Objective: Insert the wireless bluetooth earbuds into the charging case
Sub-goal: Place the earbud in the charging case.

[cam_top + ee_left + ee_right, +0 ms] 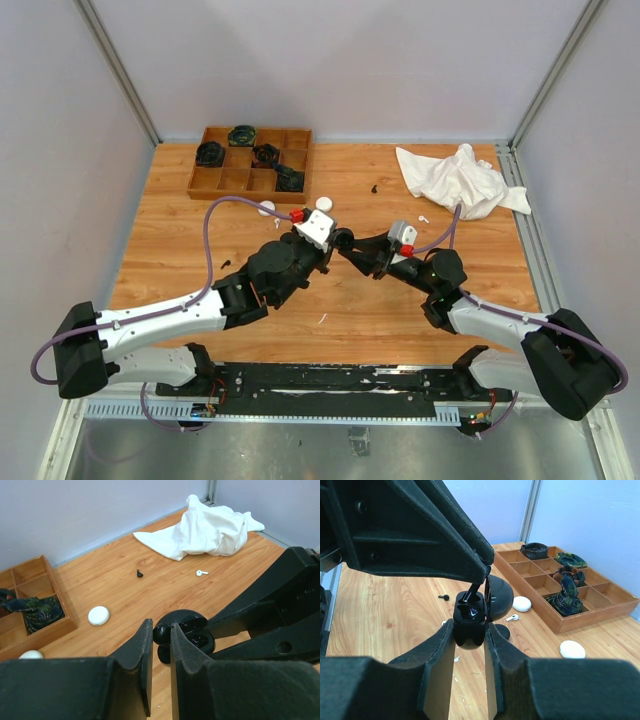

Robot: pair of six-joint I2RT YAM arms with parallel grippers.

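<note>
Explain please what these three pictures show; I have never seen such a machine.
These are two robot arms bolted to a wooden table. One picture looks down from above; the other two come from small cameras on each wrist. The right gripper is shut on an open black charging case. The left gripper is shut on a small black earbud, held at the case. On the table lie a white cloth, a wooden tray with compartments holding dark items, white round cases, a white earbud and a black earbud.
</note>
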